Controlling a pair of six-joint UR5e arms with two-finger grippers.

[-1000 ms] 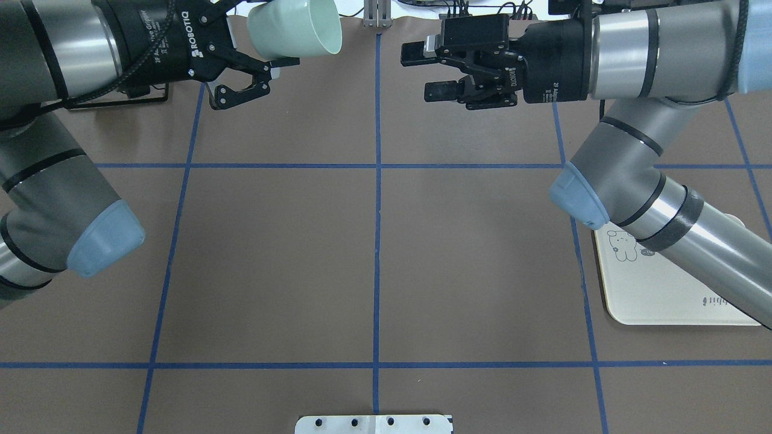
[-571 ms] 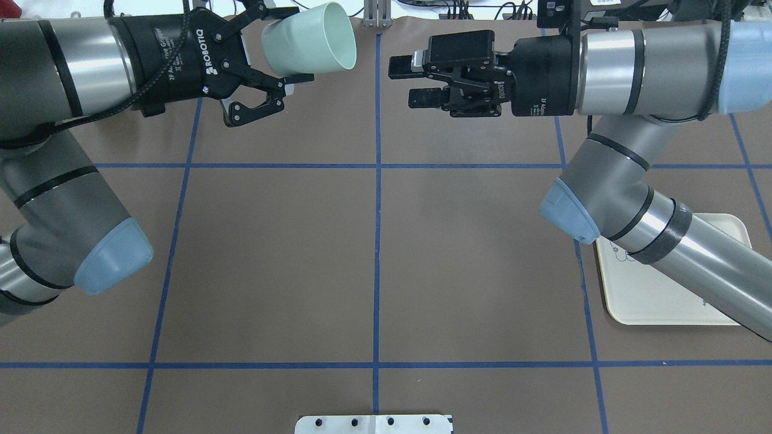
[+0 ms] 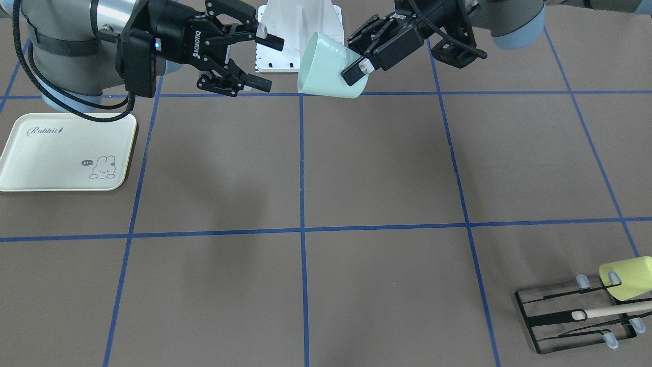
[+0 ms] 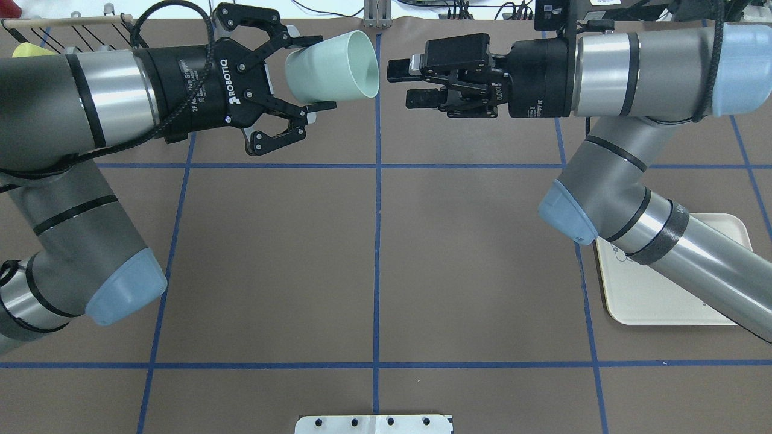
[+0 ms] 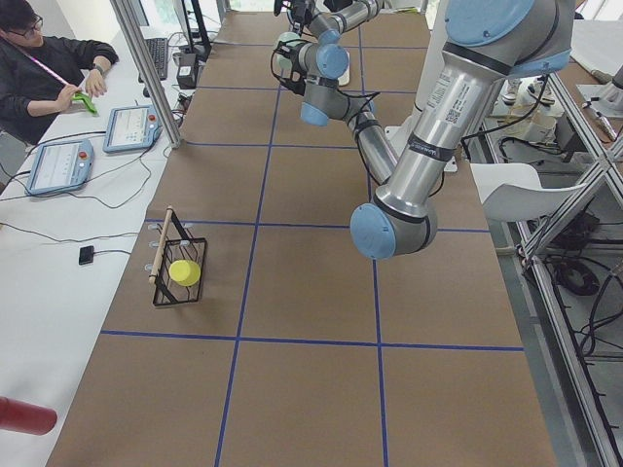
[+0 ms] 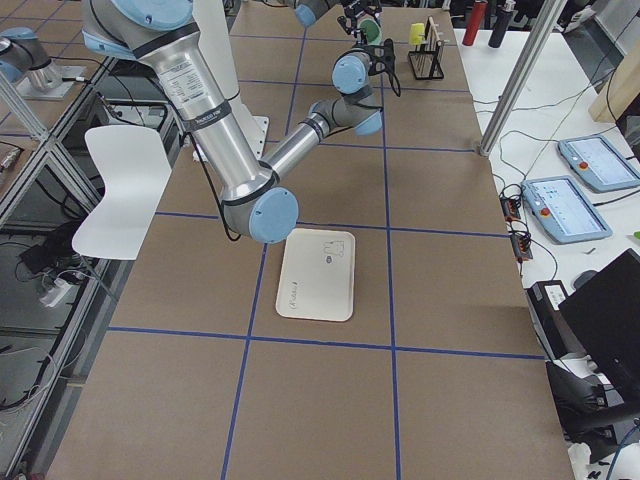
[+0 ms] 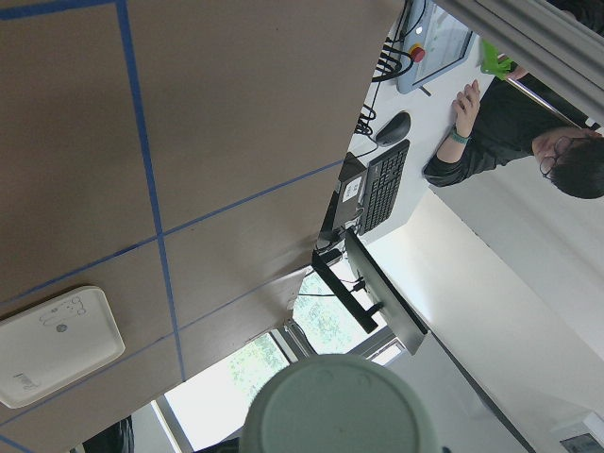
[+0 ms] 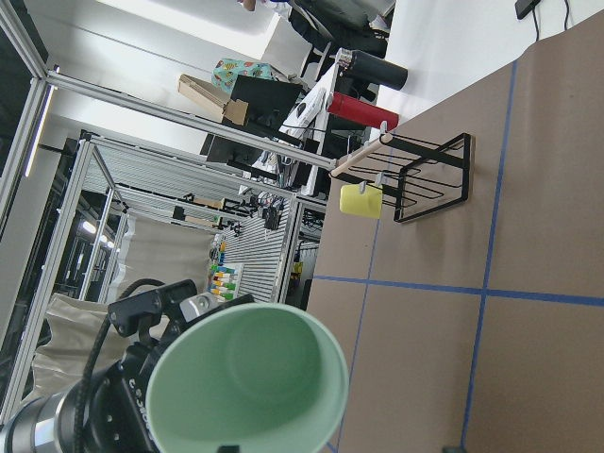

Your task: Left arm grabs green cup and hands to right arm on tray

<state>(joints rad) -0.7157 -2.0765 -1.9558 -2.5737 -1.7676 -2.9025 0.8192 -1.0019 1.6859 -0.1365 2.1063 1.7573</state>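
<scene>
While the left gripper point(image 4: 307, 73) keeps its fingers clamped on the green cup point(image 4: 329, 66) near its base, the cup hangs sideways above the table point(image 4: 374, 241) at 12 o'clock in the overhead view. Its mouth faces the right gripper point(image 4: 405, 83) at 3 o'clock, whose fingers stand apart just beside the rim. The tray point(image 4: 651, 295) lies at 4 o'clock, partly under the right arm point(image 4: 633, 66).

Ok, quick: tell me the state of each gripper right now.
The left gripper: closed on the green cup, held in the air.
The right gripper: open, empty, facing the cup's mouth, not touching it.
</scene>
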